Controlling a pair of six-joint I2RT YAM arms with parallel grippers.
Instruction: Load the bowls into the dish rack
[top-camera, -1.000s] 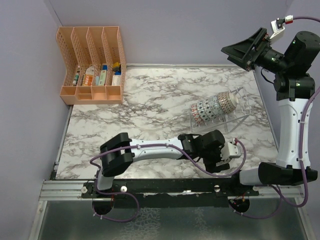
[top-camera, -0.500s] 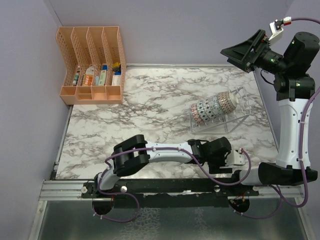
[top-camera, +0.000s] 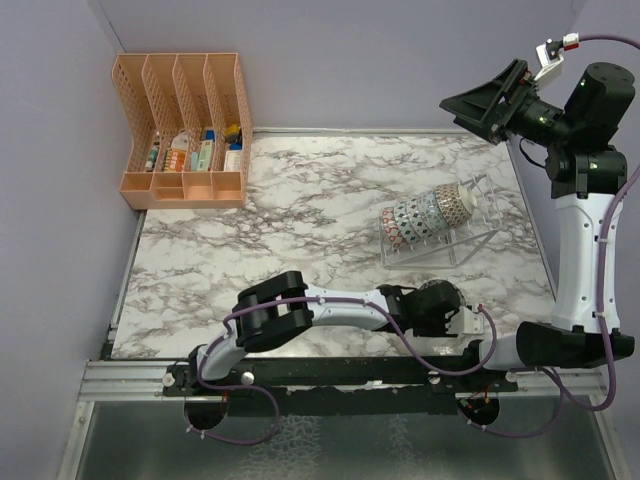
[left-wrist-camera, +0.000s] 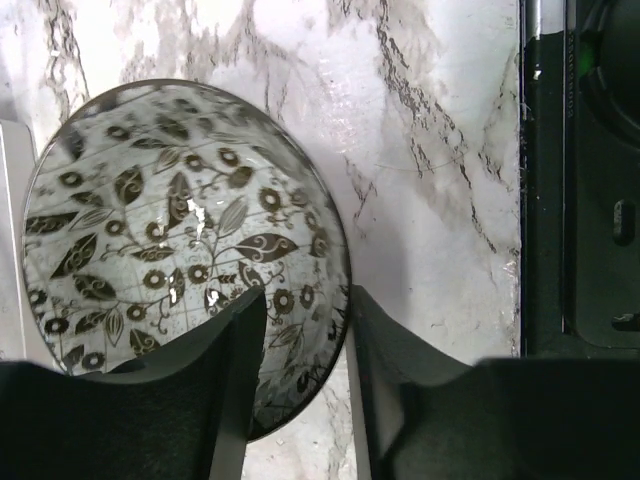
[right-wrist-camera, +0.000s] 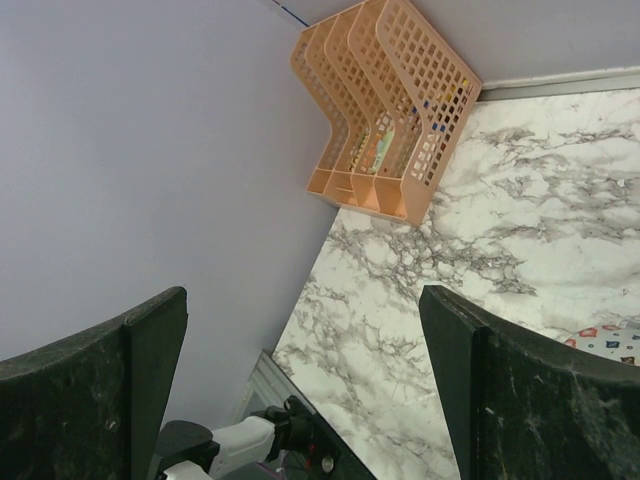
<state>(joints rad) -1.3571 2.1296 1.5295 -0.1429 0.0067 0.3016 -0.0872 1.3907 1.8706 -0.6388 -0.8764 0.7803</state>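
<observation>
A dark grey-green bowl (left-wrist-camera: 185, 250) with a leaf pattern sits on the marble table (top-camera: 300, 220) near its front edge. My left gripper (left-wrist-camera: 305, 295) straddles the bowl's front rim. One finger (left-wrist-camera: 235, 380) is inside the bowl, and the other (left-wrist-camera: 385, 370) is outside against the rim. The jaws stand narrowed with a gap. In the top view the left gripper (top-camera: 445, 305) hides most of that bowl. The clear plastic dish rack (top-camera: 482, 222) holds several patterned bowls (top-camera: 425, 213) on edge in a row. My right gripper (top-camera: 478, 105) is open, empty and raised high at the back right.
An orange plastic file organiser (top-camera: 185, 130) stands at the back left corner and also shows in the right wrist view (right-wrist-camera: 390, 110). Purple walls close the back and sides. The black base rail (left-wrist-camera: 580, 200) runs just in front of the bowl.
My left arm has swung right and lower along the front edge, and its gripper has settled over the bowl. The right arm has barely moved.
</observation>
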